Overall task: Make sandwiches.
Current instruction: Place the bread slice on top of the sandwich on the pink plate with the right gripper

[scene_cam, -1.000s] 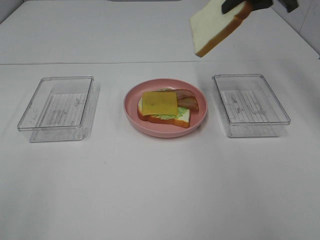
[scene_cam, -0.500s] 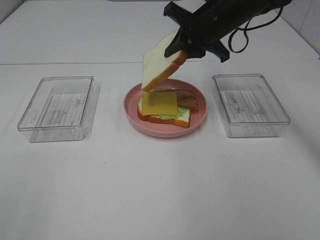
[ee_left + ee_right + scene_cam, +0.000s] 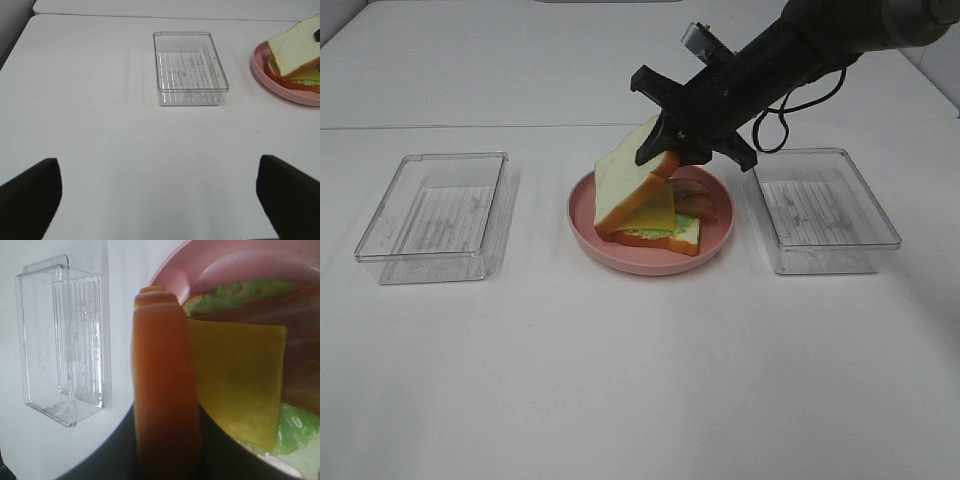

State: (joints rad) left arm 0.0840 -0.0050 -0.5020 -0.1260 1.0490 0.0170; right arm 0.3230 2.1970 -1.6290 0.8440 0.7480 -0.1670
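A plain white tabletop (image 3: 620, 380) fills almost the whole scene, lit evenly and softly, with only faint shadows on it. A thin seam (image 3: 470, 127) runs straight across it toward the far side. At the far left corner a strip of darker grey floor (image 3: 335, 15) shows beyond the edge.

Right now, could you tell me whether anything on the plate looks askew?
Yes. The bacon strips stick out sideways past the cheese slice and bottom bread. The top bread slice is steeply tilted, but the right claw is holding it.
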